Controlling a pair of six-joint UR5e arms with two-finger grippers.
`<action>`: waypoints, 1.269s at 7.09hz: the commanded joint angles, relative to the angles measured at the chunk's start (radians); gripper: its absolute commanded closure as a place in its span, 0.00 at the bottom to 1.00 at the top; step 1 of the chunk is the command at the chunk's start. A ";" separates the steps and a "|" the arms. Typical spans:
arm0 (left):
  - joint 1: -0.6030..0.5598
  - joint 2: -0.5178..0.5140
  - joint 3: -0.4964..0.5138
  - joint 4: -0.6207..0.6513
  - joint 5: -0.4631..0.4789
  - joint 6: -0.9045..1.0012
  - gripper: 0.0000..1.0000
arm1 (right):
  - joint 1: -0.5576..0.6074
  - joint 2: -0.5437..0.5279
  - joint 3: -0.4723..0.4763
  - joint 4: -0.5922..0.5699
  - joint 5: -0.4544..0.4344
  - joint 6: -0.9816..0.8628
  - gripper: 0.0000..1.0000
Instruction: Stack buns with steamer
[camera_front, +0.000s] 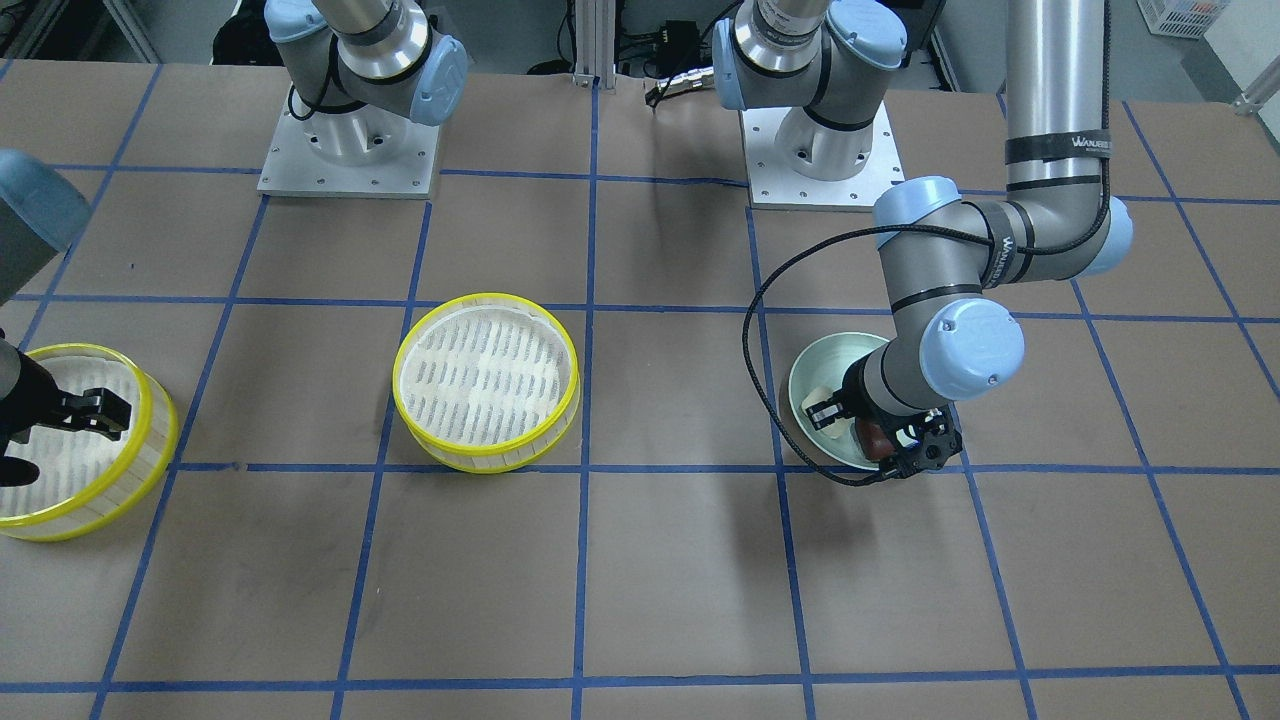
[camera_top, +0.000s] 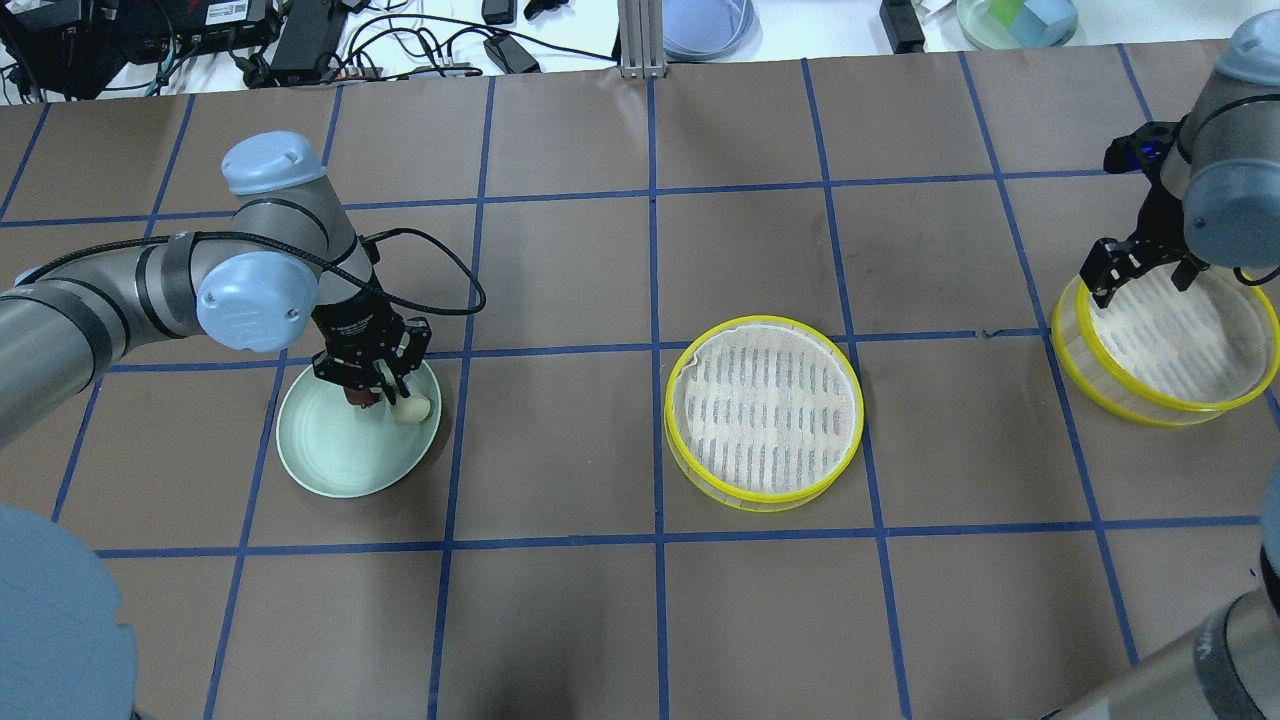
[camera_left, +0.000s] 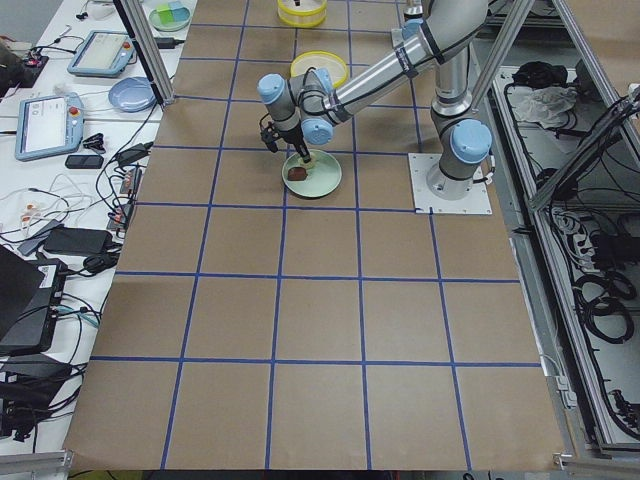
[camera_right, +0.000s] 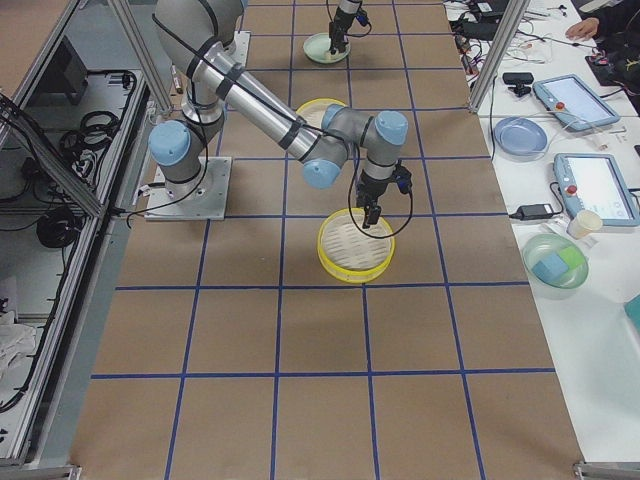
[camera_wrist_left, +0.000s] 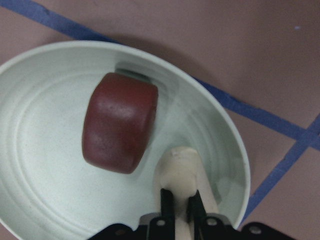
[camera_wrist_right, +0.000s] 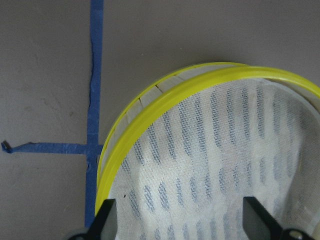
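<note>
The cream bun (camera_wrist_left: 182, 162) lies near the rim of the pale green plate (camera_wrist_left: 45, 125). The left gripper (camera_wrist_left: 181, 207) comes down on it with its jaws drawn in narrow, and I judge the bun pinched between them. The bun's long axis runs straight out from the fingertips, so the grip crosses its short width. The brown bun (camera_wrist_left: 120, 122) sits just beside it in the same plate, outside the jaws, and I cannot tell whether the two touch. The middle steamer tray (camera_top: 763, 405) lies well apart from the plate, toward the robot's right, and only the left arm is near the buns. The right gripper (camera_wrist_right: 181, 210) hangs spread wide over the rim of the second steamer tray (camera_wrist_right: 165, 95), holding nothing.
</note>
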 joint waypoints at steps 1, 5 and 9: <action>-0.009 0.034 0.072 -0.053 -0.011 0.006 1.00 | -0.026 0.009 -0.005 -0.022 -0.009 -0.034 0.13; -0.295 0.068 0.170 0.006 -0.185 -0.234 1.00 | -0.219 0.057 -0.010 -0.122 0.029 -0.157 0.14; -0.575 -0.094 0.217 0.276 -0.200 -0.513 1.00 | -0.277 0.113 -0.017 -0.165 0.127 -0.257 0.68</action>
